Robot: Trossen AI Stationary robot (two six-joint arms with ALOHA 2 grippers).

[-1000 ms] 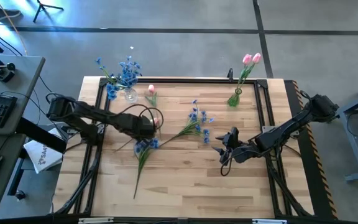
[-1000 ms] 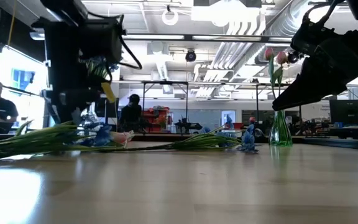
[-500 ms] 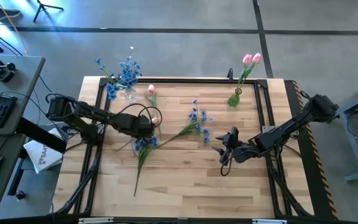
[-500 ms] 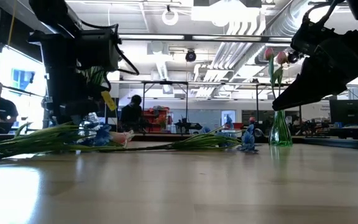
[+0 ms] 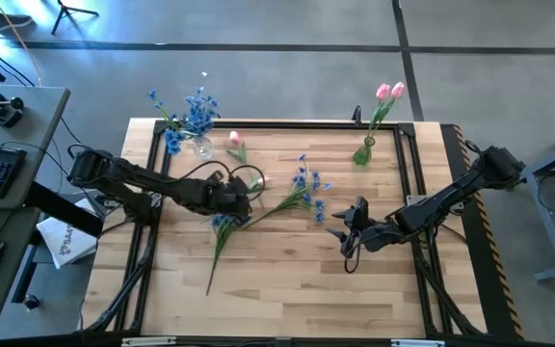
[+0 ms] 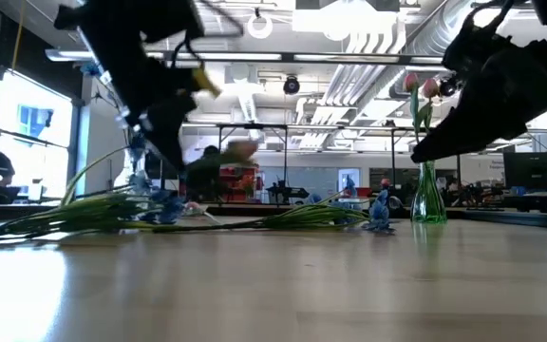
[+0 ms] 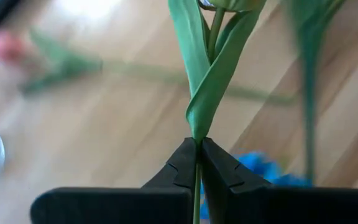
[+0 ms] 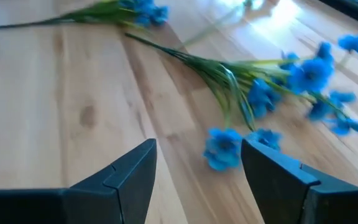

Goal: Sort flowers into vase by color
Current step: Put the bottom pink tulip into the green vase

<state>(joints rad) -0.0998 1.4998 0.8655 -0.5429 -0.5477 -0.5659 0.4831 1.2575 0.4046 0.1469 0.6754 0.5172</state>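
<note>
From above: a pale wooden tabletop [image 5: 287, 280] on grey floor, a desk at its left. Two vases stand at the far edge: one [image 5: 200, 146] with blue flowers, one [image 5: 363, 152] with two pink tulips. Two blue sprays [image 5: 302, 193] lie loose.

Table level: an open workshop behind.

Left wrist: left claw [image 7: 197, 163] pinched on a tulip stem [image 7: 207, 74].

Right wrist: right claw [image 8: 197, 168] wide, empty.

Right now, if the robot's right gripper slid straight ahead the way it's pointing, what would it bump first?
Probably the loose blue flowers lying just ahead of the open right gripper; a small blue blossom seems nearest, though depth is hard to judge.
</note>
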